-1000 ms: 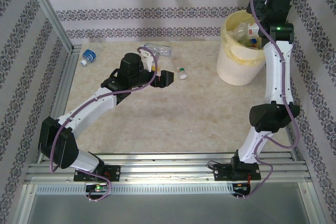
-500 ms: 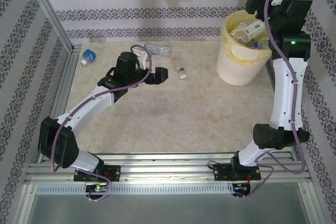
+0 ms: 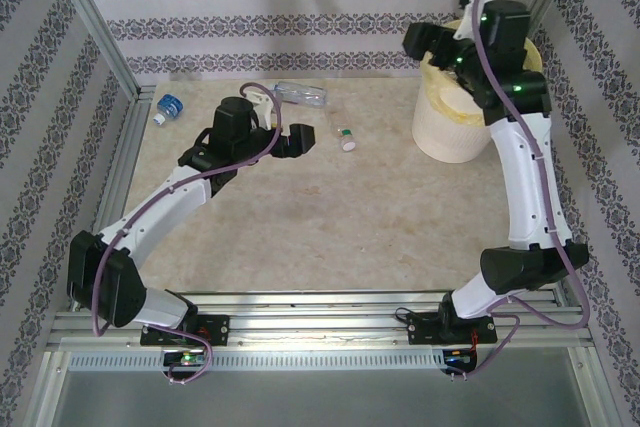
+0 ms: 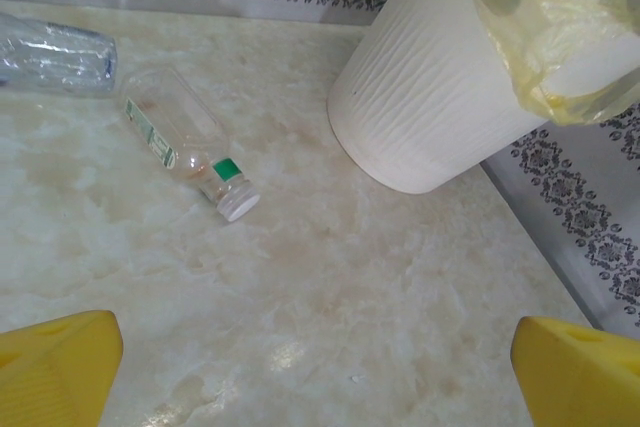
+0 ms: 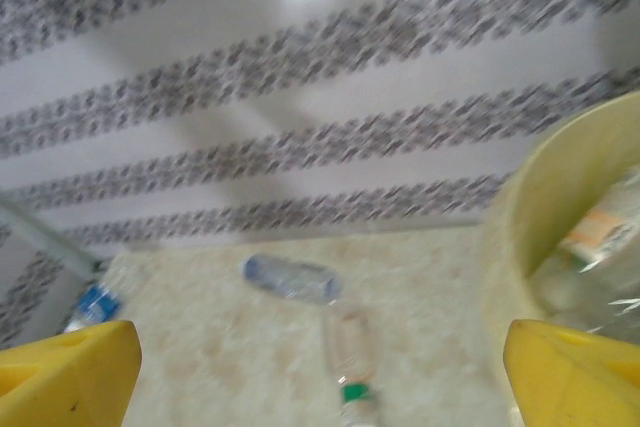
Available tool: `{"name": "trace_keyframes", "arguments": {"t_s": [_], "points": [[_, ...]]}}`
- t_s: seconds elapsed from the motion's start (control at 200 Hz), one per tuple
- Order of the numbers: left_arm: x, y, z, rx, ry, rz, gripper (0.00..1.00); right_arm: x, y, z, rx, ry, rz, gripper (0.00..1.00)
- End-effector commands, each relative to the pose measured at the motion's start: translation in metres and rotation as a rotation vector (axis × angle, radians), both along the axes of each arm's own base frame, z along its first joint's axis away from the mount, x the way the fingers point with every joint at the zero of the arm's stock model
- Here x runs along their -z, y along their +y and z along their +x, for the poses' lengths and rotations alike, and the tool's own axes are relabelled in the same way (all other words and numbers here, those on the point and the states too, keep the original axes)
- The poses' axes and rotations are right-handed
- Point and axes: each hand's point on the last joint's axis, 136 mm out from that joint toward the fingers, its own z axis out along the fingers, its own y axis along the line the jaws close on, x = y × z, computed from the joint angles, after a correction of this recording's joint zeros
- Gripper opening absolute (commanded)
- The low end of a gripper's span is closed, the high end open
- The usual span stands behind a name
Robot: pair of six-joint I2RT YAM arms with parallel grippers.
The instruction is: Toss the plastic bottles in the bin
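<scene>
A small clear bottle with a green label and white cap lies on the table. My left gripper hangs open just left of it, with nothing between its yellow fingertips. A longer clear bottle lies by the back wall. A blue-labelled bottle rests at the far left corner. The pale-yellow bin stands at the back right, with bottles inside. My right gripper is open and empty above the bin's left rim.
Patterned walls close the back and both sides. A metal frame post runs along the table's left edge. A yellow liner bag folds over the bin's rim. Bare marble-look tabletop stretches between the arms and the bottles.
My right arm has swung left from over the bin to its left rim, its jaws a little wider. The left gripper has drifted slightly back and left.
</scene>
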Motion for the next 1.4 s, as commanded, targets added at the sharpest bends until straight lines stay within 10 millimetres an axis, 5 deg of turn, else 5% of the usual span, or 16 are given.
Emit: {"name": "trace_keyframes", "arguments": {"t_s": [0.0, 0.335, 0.844, 1.399], "points": [[-0.025, 0.012, -0.001, -0.032, -0.067, -0.004, 1.00, 0.021, 0.036, -0.012, -0.095, 0.077, 0.049, 0.93], [-0.071, 0.031, -0.012, -0.074, -0.151, 0.009, 1.00, 0.111, 0.091, -0.003, -0.183, 0.288, 0.001, 0.90], [-0.137, 0.051, -0.037, -0.108, -0.271, 0.021, 1.00, 0.226, 0.117, 0.024, -0.232, 0.523, -0.126, 0.86], [-0.135, 0.071, -0.050, -0.174, -0.261, 0.071, 1.00, 0.340, 0.121, 0.053, -0.252, 0.726, -0.317, 0.77]]}}
